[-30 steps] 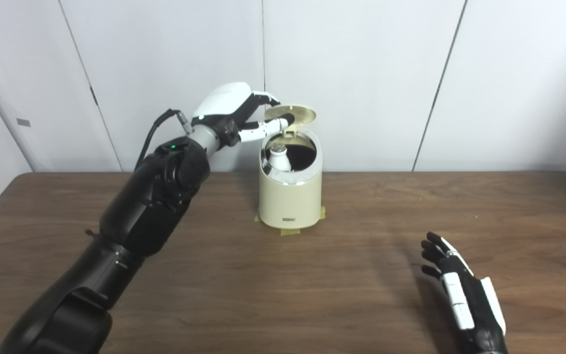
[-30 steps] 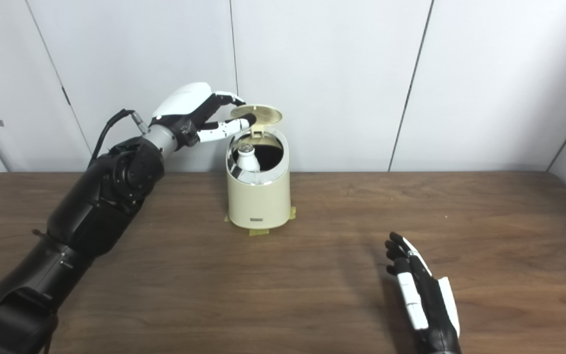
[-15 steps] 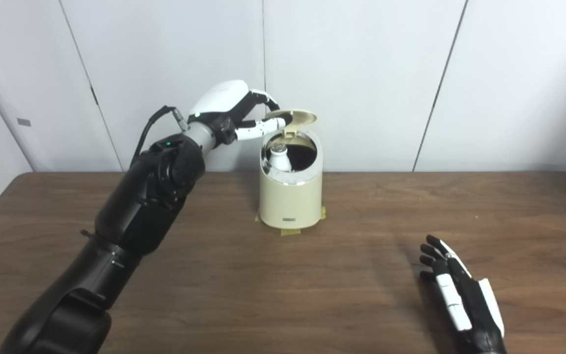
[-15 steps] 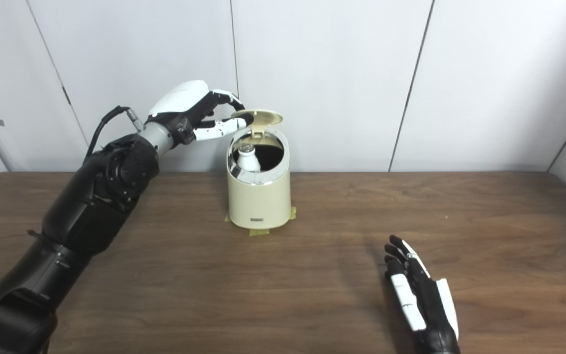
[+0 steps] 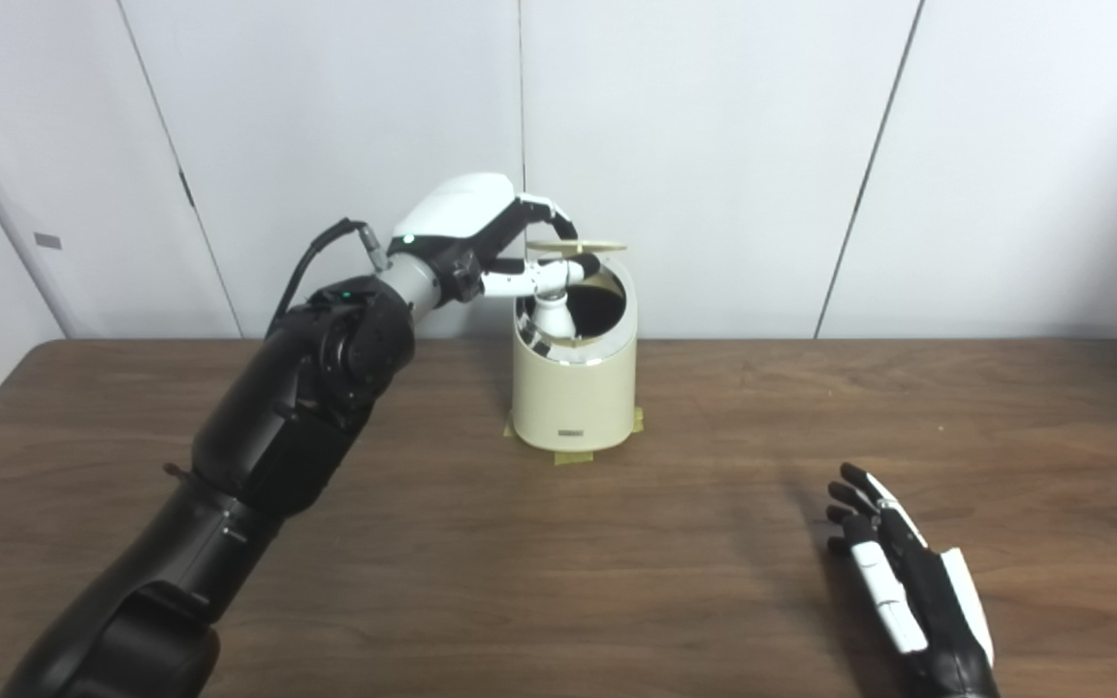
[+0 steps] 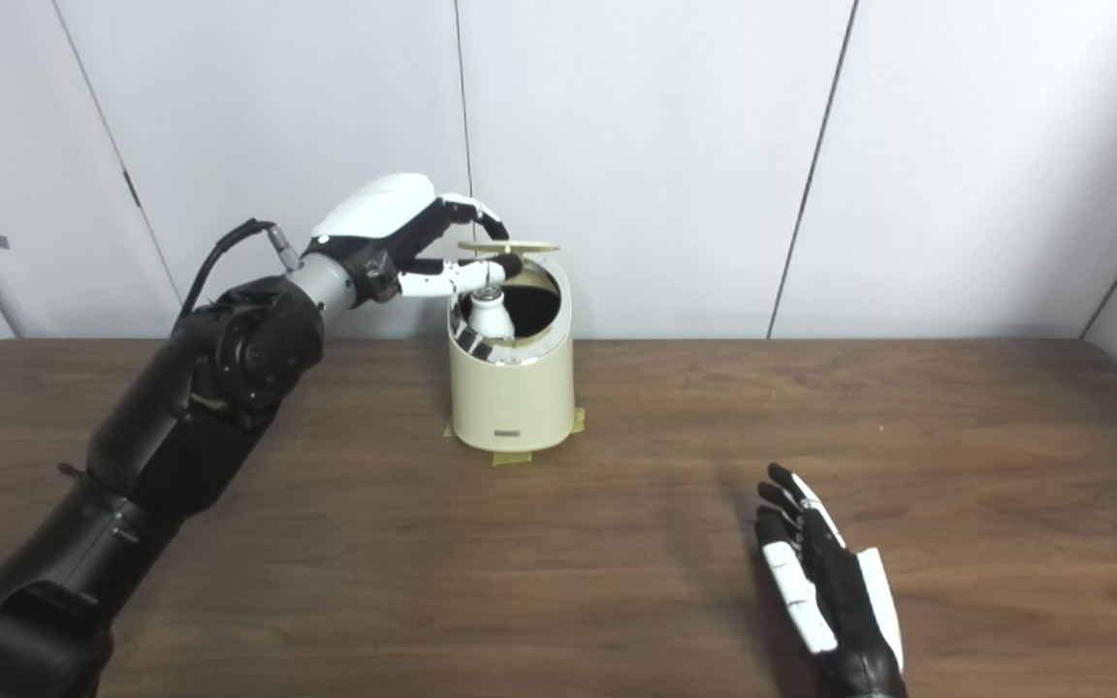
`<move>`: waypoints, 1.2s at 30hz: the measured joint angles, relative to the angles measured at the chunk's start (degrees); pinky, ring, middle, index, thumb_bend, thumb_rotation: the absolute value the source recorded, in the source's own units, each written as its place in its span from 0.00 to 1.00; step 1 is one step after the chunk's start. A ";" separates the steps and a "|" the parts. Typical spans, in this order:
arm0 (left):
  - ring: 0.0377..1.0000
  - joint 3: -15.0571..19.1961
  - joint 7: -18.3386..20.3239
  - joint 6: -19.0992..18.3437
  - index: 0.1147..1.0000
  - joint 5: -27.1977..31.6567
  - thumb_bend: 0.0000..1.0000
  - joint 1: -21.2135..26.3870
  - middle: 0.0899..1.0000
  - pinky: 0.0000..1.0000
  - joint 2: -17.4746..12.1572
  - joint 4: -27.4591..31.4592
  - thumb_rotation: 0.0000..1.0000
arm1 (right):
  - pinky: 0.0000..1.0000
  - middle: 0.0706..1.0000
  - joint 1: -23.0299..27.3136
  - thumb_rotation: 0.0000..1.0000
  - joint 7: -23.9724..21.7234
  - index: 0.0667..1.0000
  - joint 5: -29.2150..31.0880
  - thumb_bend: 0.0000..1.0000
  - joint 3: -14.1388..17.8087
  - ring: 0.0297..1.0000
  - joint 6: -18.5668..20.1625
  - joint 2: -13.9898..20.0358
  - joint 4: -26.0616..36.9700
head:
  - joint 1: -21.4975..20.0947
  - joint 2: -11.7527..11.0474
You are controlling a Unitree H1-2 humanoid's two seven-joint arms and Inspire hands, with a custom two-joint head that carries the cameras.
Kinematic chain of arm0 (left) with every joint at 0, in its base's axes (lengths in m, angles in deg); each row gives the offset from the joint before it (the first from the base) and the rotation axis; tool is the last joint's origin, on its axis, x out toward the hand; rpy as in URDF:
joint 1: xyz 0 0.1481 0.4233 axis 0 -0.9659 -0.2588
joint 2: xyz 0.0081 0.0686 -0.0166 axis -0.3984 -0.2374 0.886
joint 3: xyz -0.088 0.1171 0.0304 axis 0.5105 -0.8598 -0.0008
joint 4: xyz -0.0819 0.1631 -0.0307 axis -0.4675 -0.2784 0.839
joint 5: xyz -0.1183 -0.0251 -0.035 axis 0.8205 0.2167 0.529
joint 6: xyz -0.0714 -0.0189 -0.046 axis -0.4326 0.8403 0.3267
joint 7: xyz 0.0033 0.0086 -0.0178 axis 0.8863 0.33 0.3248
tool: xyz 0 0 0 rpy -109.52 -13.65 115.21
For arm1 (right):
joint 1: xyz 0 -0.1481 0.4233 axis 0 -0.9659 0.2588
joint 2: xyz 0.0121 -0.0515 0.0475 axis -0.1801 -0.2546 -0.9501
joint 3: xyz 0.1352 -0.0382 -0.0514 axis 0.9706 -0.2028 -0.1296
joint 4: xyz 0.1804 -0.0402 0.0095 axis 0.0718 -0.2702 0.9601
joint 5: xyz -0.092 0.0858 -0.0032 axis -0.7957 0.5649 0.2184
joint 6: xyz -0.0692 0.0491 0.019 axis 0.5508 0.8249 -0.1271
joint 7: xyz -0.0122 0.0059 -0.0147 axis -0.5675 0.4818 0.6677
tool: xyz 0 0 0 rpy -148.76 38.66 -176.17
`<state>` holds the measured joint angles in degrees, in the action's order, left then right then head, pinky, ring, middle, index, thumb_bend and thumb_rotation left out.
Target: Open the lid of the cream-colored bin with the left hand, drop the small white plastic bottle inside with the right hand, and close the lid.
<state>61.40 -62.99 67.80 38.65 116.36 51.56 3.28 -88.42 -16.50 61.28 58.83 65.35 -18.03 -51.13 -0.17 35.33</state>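
The cream-colored bin (image 5: 573, 388) stands on the table near the back wall, on tape patches. Its round lid (image 5: 578, 246) is tilted down to about level, a little above the rim. The small white plastic bottle (image 5: 551, 315) stands inside the bin, its top showing at the left of the opening. My left hand (image 5: 481, 242) pinches the lid's left edge, fingers above and thumb below. My right hand (image 5: 908, 582) hovers low over the table at the front right, fingers apart, holding nothing. Both hands show in the right eye view, the left hand (image 6: 403, 242) and the right hand (image 6: 830, 582).
The brown wooden table (image 5: 423, 543) reaches to a white panelled wall (image 5: 714, 145) just behind the bin. A black cable (image 5: 311, 262) loops off my left forearm near the wrist.
My left hand has brought the lid down from raised and tilted back to nearly level over the opening. My right hand has hardly moved.
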 measured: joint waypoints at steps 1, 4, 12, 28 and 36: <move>0.86 -0.15 0.00 0.48 0.74 -0.18 0.58 0.00 0.83 0.78 0.00 -0.15 0.84 | 0.72 0.84 -0.01 0.93 0.00 0.89 0.01 0.52 0.01 0.81 0.00 0.01 0.06 | -0.09 0.00; 0.87 -0.69 0.03 0.97 0.75 -1.07 0.59 -0.10 0.84 0.80 -0.02 -0.33 0.83 | 0.72 0.84 -0.07 0.93 0.00 0.89 0.01 0.51 0.05 0.81 0.03 0.04 0.25 | -0.26 0.09; 0.87 -4.11 0.10 5.35 0.74 -6.78 0.59 -0.61 0.82 0.79 -1.92 -0.15 0.83 | 0.72 0.84 -0.21 0.93 0.00 0.88 0.42 0.53 0.43 0.81 0.94 0.12 0.88 | -0.26 0.35; 0.88 -6.14 0.94 11.80 0.76 -14.57 0.57 -1.84 0.82 0.91 -3.13 0.41 0.87 | 0.72 0.82 -0.50 0.92 -0.06 0.86 2.35 0.54 0.94 0.81 1.25 0.27 2.10 | -0.35 1.05; 0.88 -6.15 3.00 12.11 0.77 -16.57 0.57 -3.30 0.82 0.92 -3.29 3.40 0.88 | 0.71 0.82 -1.10 0.93 -0.08 0.86 1.10 0.53 0.80 0.80 1.40 0.54 2.15 | -0.27 1.67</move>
<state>55.25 -60.00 79.91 22.08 113.06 48.27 6.67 -89.52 -16.59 62.39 59.63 66.76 -17.49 -48.98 -0.44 37.00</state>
